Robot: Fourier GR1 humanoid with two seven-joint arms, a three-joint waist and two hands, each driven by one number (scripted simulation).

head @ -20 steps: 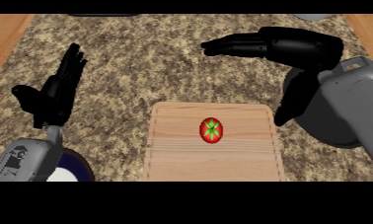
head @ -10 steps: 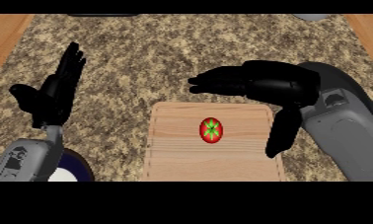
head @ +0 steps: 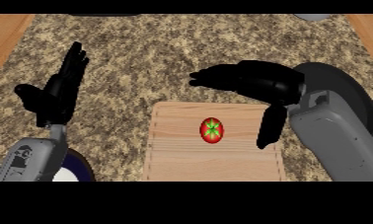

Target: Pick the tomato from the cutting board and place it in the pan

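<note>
One tomato (head: 211,130) lies on the cutting board (head: 175,159), about midway between the board's left and right edges and in its far half, with nothing touching it. Your right hand (head: 255,82) hovers over the board's far edge. Its fingers (head: 215,77) are relaxed and point left, spread away from the thumb (head: 270,127). The thumb hangs down by the board's right edge, near the tomato but apart from it, and the hand holds nothing.

Your left hand (head: 55,97) rests well to the left above the speckled desk (head: 160,45), fingers straight, close together and pointing away from you, also empty.

You have bare desk between the left hand and the board's left edge, and a wide bare stretch from the board's far edge to the back of the desk. Wooden strips (head: 11,30) border the desk at both far corners.

At the back edge, a dark shape (head: 102,15) and a grey shape (head: 317,17) are cut off, and you cannot tell what they are. A dark round rim (head: 79,168) with a pale inside shows at lower left, beside the left forearm.
</note>
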